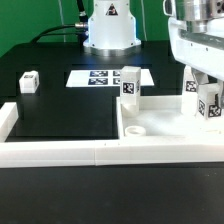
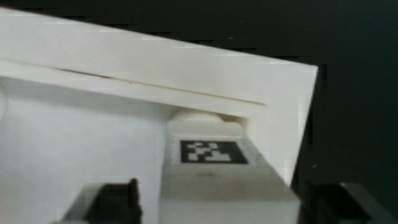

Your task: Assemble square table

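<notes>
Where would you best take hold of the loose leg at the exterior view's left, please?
Grip the leg across its two flat side faces, coming down from above: it sits alone on the black table, apart from the wall, so there should be room on both sides.

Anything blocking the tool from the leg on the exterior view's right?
Nothing visible. The leg sits between the fingers of the tool, at the table top's corner. Whether they clamp it is unclear.
</notes>
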Robot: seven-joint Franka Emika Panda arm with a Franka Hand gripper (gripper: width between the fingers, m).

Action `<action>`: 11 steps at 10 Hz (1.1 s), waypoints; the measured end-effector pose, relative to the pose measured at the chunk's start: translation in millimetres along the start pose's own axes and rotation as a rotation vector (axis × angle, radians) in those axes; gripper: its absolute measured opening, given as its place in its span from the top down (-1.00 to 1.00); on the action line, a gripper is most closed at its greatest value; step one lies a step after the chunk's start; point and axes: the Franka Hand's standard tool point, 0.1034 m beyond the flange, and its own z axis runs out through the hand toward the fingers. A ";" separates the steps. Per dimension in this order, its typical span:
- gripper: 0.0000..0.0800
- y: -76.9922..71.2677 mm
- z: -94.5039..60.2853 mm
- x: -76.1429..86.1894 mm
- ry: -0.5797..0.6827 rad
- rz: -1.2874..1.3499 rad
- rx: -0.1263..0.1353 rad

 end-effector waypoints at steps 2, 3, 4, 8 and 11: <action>-0.56 -2.3 1.6 -3.1 0.015 -0.179 0.009; -0.61 -3.0 2.0 -7.8 0.048 -0.471 -0.010; -0.61 -2.9 2.2 -8.1 0.045 -0.500 -0.009; -0.62 -4.3 0.4 -2.6 0.063 -0.948 -0.032; -0.62 -5.5 -0.2 1.9 0.086 -1.340 -0.044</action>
